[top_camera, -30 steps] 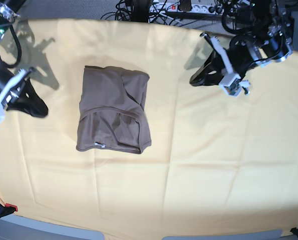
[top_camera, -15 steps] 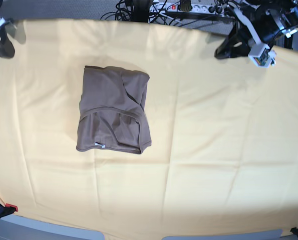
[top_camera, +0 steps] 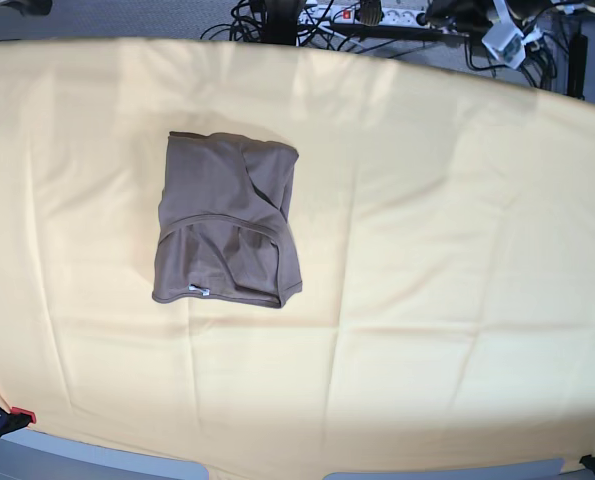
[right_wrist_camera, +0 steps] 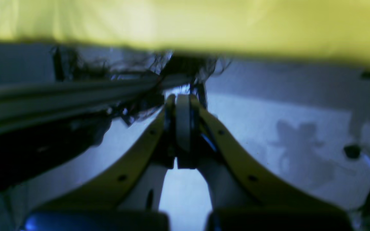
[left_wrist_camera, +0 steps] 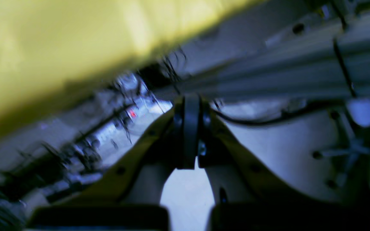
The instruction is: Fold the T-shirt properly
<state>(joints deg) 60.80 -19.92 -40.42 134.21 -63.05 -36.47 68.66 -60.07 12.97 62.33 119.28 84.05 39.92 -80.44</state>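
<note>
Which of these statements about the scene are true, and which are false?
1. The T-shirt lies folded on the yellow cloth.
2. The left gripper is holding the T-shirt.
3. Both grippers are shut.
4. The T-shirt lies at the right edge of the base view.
1. True: the T-shirt lies as a compact folded bundle on the yellow cloth.
2. False: the left gripper holds nothing and is away from the shirt.
3. True: the left gripper and the right gripper both have their jaws together.
4. False: it lies left of centre.

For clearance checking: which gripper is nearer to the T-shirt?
Right, but only slightly. The right gripper sits off the yellow cloth's far corner on the T-shirt's side; the left gripper sits off the opposite far corner.
</note>
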